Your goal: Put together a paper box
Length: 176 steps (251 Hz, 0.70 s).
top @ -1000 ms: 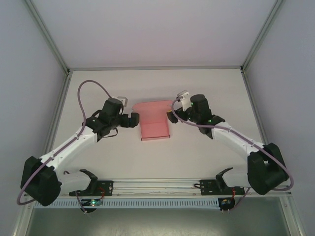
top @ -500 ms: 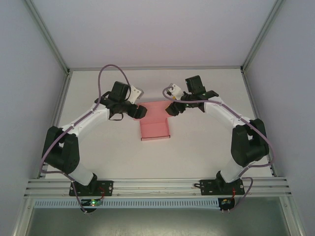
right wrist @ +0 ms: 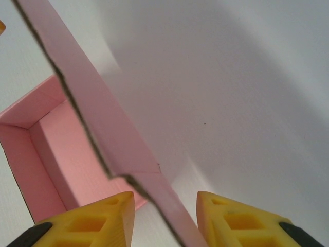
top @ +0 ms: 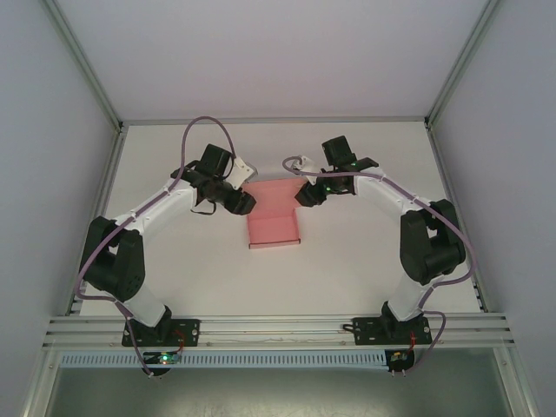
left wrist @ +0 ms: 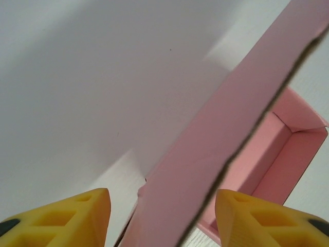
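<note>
Paper box (top: pixel 274 217): plain pink thin card, sits at frame centre on the white table (top: pixel 365 261) in the top view. It is a shallow open tray with a flat pink panel running from it toward the upper part of the frame. The left wrist view shows the box (left wrist: pixel 288 139) with raised walls, a folded corner and a raw brownish cut edge along a standing flap. The right wrist view shows the same pink inside of the box (right wrist: pixel 51 149) at lower left.

In the top view the left gripper (top: pixel 241 201) is at the box's upper-left corner. In its wrist view the left gripper (left wrist: pixel 162 200) has its yellow fingers (left wrist: pixel 82 216) set moderately apart. The flap runs up between them with slim gaps on each side, so there is no clear pinch. The right gripper (top: pixel 306 196) is at the box's upper-right corner. Up close the right gripper (right wrist: pixel 165 203) is narrower, and the flap edge passes between its fingers (right wrist: pixel 103 218) with small gaps.

Versus a second ago, both arms have swung their elbows up and in. Both grippers have moved slightly toward each other. The box is in the same spot.
</note>
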{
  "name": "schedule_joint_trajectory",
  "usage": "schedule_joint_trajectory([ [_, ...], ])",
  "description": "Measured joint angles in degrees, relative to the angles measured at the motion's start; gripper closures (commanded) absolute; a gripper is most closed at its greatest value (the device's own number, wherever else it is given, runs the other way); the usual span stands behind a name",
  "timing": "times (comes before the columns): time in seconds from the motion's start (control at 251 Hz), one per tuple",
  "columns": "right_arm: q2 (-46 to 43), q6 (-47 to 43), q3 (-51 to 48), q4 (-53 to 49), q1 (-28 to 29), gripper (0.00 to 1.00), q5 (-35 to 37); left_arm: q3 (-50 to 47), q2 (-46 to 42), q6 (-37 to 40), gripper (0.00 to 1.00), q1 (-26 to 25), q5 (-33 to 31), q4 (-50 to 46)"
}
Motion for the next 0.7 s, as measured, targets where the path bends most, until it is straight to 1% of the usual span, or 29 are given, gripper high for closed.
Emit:
schedule_joint_trajectory([
  [0.052, 0.04, 0.31, 0.24, -0.02, 0.0, 0.69, -0.02, 0.0, 0.0, 0.13, 0.45, 0.0, -0.59, -0.24],
  [0.108, 0.04, 0.48, 0.48, 0.02, 0.0, 0.73, 0.0, 0.0, 0.0, 0.28, 0.48, 0.0, -0.96, -0.39],
  [0.112, 0.04, 0.59, 0.48, 0.0, 0.0, 0.72, 0.02, 0.0, 0.0, 0.28, 0.49, 0.0, -0.98, -0.39],
  [0.172, 0.04, 0.61, 0.59, 0.04, 0.0, 0.79, 0.04, 0.0, 0.0, 0.42, 0.62, 0.0, -1.4, -0.57],
  [0.223, 0.04, 0.98, 0.61, -0.04, 0.0, 0.85, 0.07, 0.13, 0.0, 0.87, 0.82, 0.0, -2.12, -0.76],
  [0.247, 0.04, 0.94, 0.61, -0.07, 0.0, 0.88, 0.07, 0.24, 0.0, 0.68, 0.89, 0.0, -2.4, -0.9],
  [0.275, 0.04, 0.92, 0.61, -0.11, 0.0, 0.91, 0.09, 0.42, 0.0, 0.55, 0.94, 0.0, -2.86, -1.09],
  [0.311, 0.04, 1.25, 0.61, -0.13, 0.0, 0.95, -0.02, 0.55, 0.0, 0.68, 0.96, 0.0, -2.95, -1.11],
  [0.339, 0.04, 1.27, 0.61, -0.07, 0.02, 0.97, -0.04, 0.7, 0.0, 0.66, 1.0, -0.04, -3.08, -1.05],
  [0.495, -0.04, 3.69, 0.52, 0.96, 0.17, 0.98, 0.5, 0.85, -0.07, -0.81, 1.0, -0.07, -4.5, -0.87],
  [0.635, -2.1, 9.31, -2.51, 5.77, 1.31, 1.0, 3.02, 0.85, -0.5, -5.75, 1.0, -0.61, -8.39, 1.2],
  [0.666, -2.93, 10.69, -3.63, 7.1, 1.66, 1.0, 3.74, 0.63, -0.76, -7.39, 0.99, -0.98, -9.68, 2.05],
  [0.702, -4.17, 12.92, -5.25, 9.16, 2.16, 1.0, 4.85, 0.22, -1.14, -9.16, 1.0, -1.42, -10.99, 3.02],
])
